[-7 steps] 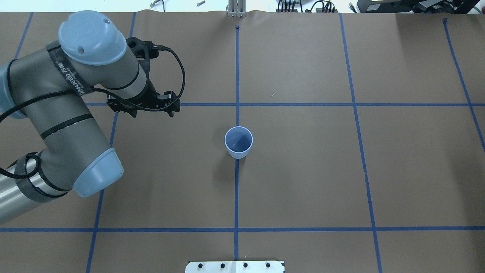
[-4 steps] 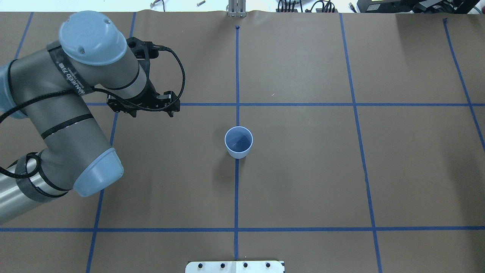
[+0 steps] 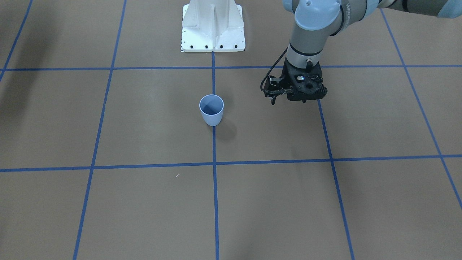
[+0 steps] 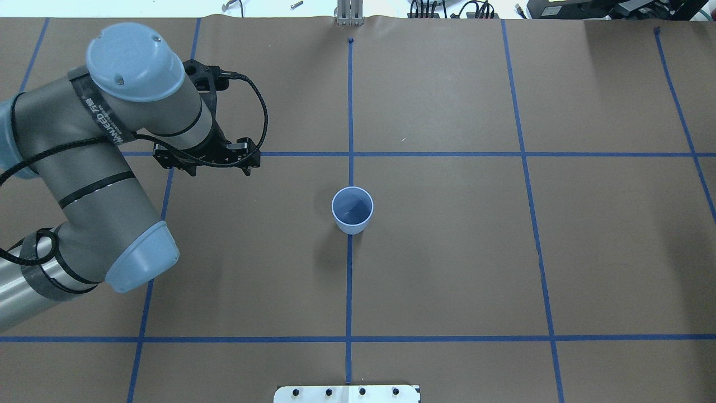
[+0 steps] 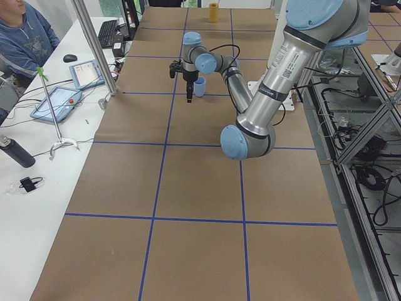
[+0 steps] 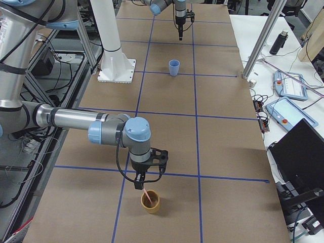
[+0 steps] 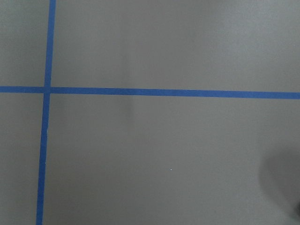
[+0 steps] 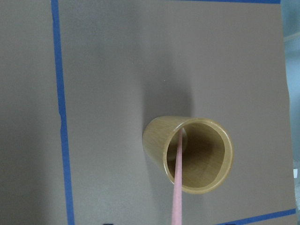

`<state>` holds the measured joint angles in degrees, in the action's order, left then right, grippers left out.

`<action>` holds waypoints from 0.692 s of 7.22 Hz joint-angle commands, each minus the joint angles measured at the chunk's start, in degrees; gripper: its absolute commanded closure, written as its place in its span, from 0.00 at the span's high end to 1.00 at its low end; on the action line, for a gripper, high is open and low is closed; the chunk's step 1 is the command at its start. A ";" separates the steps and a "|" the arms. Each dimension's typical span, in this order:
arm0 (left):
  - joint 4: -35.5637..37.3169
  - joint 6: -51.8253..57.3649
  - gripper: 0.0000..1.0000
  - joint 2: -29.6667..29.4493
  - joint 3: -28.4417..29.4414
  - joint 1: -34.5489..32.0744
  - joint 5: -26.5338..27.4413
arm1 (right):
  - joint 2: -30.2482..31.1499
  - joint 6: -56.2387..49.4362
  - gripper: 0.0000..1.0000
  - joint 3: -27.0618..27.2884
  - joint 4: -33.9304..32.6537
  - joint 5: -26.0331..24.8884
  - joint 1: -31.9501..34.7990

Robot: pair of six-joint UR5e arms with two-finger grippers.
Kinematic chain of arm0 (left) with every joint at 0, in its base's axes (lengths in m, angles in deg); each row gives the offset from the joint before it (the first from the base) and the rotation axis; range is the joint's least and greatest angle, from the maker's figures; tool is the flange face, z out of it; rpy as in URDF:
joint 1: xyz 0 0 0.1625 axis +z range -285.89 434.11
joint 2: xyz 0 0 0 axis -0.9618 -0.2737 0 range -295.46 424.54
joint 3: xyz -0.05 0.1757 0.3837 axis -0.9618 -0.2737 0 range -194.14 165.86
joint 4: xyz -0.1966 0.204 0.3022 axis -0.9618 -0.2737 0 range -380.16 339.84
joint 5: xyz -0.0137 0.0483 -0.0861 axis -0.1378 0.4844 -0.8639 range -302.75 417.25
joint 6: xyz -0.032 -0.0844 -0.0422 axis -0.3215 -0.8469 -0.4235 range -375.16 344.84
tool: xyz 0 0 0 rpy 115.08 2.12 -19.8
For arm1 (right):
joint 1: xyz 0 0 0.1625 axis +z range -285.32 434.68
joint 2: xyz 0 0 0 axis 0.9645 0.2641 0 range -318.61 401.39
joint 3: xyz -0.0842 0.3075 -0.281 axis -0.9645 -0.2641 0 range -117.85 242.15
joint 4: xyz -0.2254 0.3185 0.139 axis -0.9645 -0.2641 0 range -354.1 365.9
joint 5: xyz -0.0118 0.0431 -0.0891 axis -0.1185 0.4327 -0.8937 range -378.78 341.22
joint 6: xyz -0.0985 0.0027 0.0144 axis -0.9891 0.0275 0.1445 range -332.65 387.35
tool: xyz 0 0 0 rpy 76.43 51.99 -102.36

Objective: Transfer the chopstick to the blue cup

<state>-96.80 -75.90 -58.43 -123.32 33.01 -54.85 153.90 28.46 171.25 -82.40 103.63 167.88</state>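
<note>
The blue cup [image 4: 352,211] stands upright and empty at the table's middle; it also shows in the front view [image 3: 211,110]. A pale pink chopstick [image 8: 178,183] leans in a tan wooden cup [image 8: 194,154], its lower end inside. In the exterior right view my right gripper [image 6: 139,185] hangs just above that cup [image 6: 150,201] at the chopstick's [image 6: 146,194] upper end; I cannot tell if it grips. My left gripper [image 3: 302,101] points down over bare table, apart from the blue cup, fingers open and empty.
The table is brown paper with a grid of blue tape. The white robot base [image 3: 213,25] stands behind the blue cup. The wooden cup stands far out on my right, outside the overhead view. A person [image 5: 19,37] sits at a side desk.
My left arm and gripper have shifted slightly left, away from the blue cup. The cup has not moved.
</note>
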 commanded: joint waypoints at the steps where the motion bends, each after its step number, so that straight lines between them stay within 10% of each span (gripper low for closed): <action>1: -0.09 0.00 0.98 0.79 -0.16 0.15 -0.05 | 0.07 -0.58 0.80 -0.12 0.05 -1.29 -2.48; 5: -0.18 0.00 0.98 0.80 -0.07 0.15 -0.05 | 0.77 -0.85 0.61 -0.12 0.23 -2.44 -3.29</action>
<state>-96.97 -75.90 -57.64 -123.39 33.15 -54.90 154.36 27.74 171.09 -82.27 101.84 164.66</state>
